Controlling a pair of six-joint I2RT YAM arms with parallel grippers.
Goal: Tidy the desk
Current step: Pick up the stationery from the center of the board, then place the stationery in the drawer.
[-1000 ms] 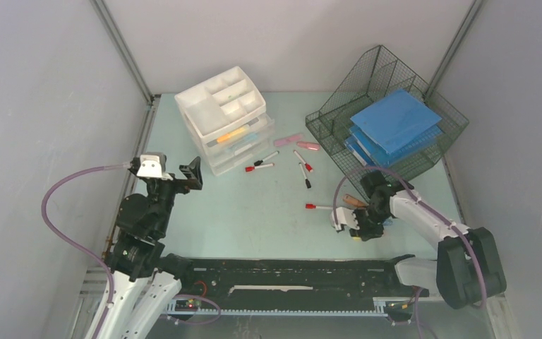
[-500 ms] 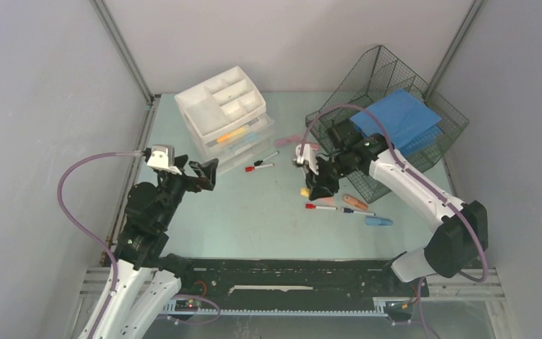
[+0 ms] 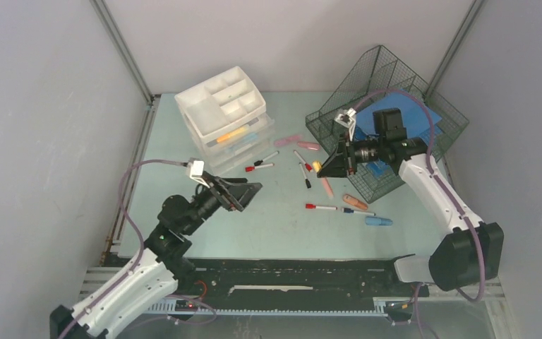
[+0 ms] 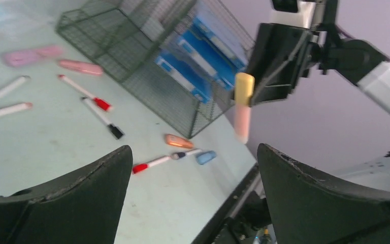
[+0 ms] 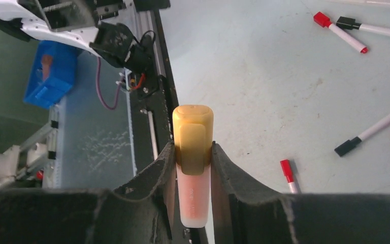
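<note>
Left gripper (image 4: pixel 194 149) fingers (image 4: pixel 71 203) cut off below; pink things (image 4: pixel 30 55) blurred, perhaps erasers.

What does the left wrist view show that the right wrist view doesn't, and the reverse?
Left wrist only: the dark wire-mesh tray holding blue folders, and the right gripper seen from outside.
Right wrist only: a blue plastic crate beyond the black rail.
Both: the yellow-capped peach highlighter clamped in that gripper, the pale mint-green desk, and red-capped white markers lying on it.
</note>
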